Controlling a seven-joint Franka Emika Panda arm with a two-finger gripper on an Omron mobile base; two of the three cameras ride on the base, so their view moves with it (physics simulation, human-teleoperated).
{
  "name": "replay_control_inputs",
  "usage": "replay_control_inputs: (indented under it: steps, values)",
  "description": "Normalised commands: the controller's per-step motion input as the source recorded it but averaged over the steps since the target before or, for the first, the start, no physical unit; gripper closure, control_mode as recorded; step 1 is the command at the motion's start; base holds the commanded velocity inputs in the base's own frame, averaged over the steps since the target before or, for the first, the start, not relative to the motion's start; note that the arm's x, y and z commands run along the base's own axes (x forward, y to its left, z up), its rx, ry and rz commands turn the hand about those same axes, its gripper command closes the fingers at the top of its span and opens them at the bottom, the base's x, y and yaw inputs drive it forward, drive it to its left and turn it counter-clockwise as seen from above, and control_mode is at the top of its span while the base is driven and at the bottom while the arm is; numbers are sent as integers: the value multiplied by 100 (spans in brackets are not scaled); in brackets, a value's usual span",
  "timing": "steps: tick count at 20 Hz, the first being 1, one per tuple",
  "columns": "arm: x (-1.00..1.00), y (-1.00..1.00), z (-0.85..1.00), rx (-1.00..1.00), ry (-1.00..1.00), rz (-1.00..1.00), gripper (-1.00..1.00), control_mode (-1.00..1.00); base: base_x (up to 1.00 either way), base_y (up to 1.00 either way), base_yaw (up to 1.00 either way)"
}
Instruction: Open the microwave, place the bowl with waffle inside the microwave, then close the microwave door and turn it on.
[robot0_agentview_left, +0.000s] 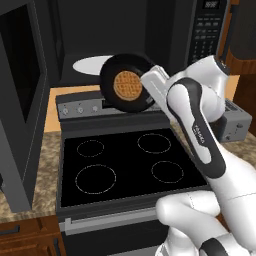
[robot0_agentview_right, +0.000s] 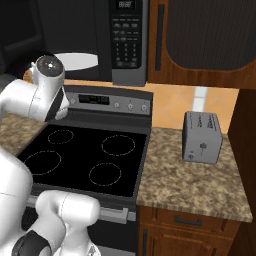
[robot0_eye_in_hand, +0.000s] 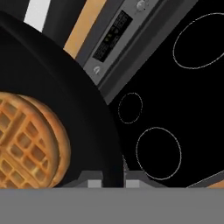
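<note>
The bowl (robot0_agentview_left: 126, 84) with the waffle (robot0_agentview_left: 127, 85) hangs tilted above the stove's (robot0_agentview_left: 125, 165) back edge, just below the open microwave (robot0_agentview_left: 100, 35). The gripper (robot0_eye_in_hand: 113, 177) seems to pinch its rim at four o'clock. Placing step: next, lift toward twelve o'clock onto the turntable (robot0_agentview_left: 92, 64), levelled.

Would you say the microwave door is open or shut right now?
Open. The microwave door is swung out to the left, leaving the cavity and white turntable exposed behind the bowl.
</note>
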Motion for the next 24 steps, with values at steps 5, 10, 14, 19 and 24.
replay_control_inputs:
  steps: [5,10,14,19,24]
  values:
    - [41,15,70,1,0,-26,100,-100,0,0,0]
    - [55,36,38,17,-1,-35,100,-100,0,0,0]
    - [71,15,40,6,17,-25,100,-100,0,0,0]
    - [100,0,1,1,24,-3,100,-100,0,0,0]
    - [77,1,-1,12,4,0,100,-100,0,0,0]
